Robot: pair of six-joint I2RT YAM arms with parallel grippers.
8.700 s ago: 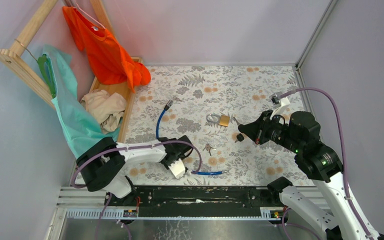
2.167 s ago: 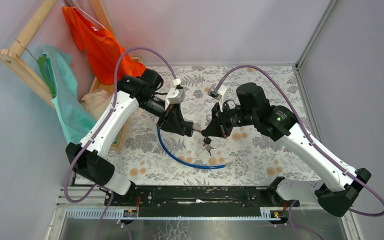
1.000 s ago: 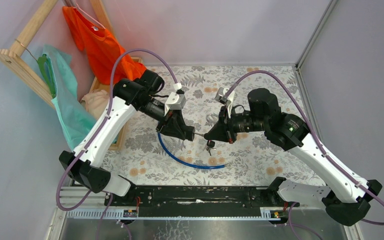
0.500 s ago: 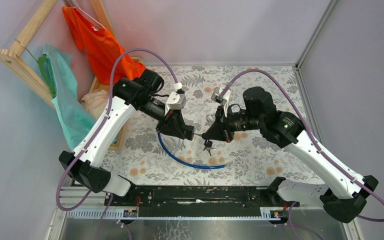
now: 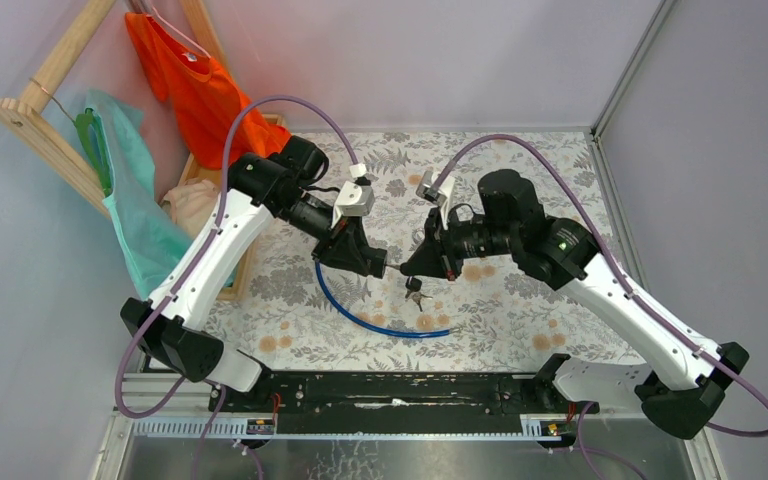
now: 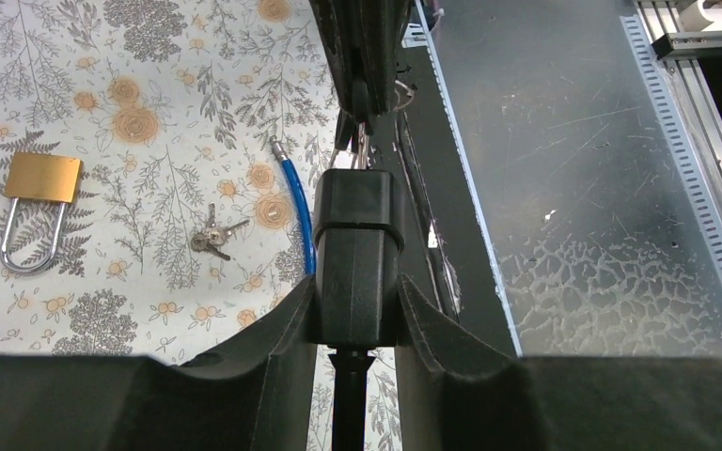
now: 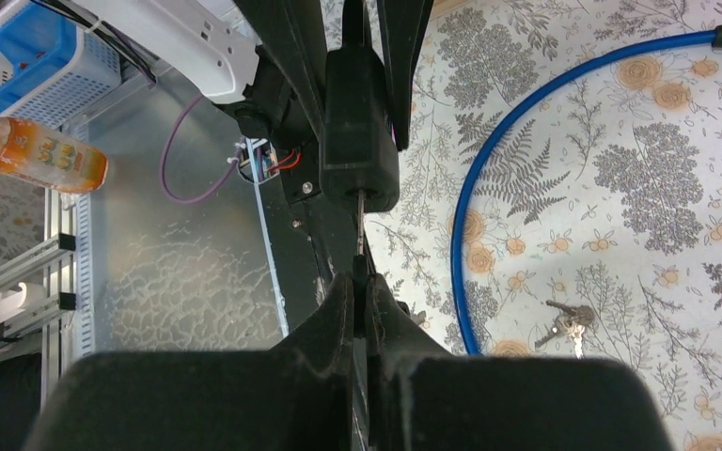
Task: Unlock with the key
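I see a table (image 5: 520, 170) under a grey floral cloth. Both arms meet nose to nose above its middle, a little toward the near edge. A long blue plastic-coated cable (image 6: 298, 211) curves over the cloth below them.

The left gripper (image 6: 357, 310) is clamped round a chunky black lock body (image 6: 357, 225), holding it up off the table. A brass padlock with a steel shackle (image 6: 42, 178) lies on the cloth, well apart from them.

The right gripper (image 7: 362, 282) has its fingers pressed together on a small key with a short silver blade (image 7: 361, 225). The key's head is buried between the pads. The blade tip meets the end face of the lock, but I cannot tell how far in it sits. A little bunch of all-silver keys (image 6: 211, 237) lies on the cloth underneath.

That key looks light and stiff. I reckon the thin blade would bind or bend if twisted off-axis, and a smooth head could swivel in the pinch. Flat across the head is the place to hold it.

There is free air all round, and the table's edges are well away. Only the trailing cable and the closeness of the two wrists look likely to hamper a turn.
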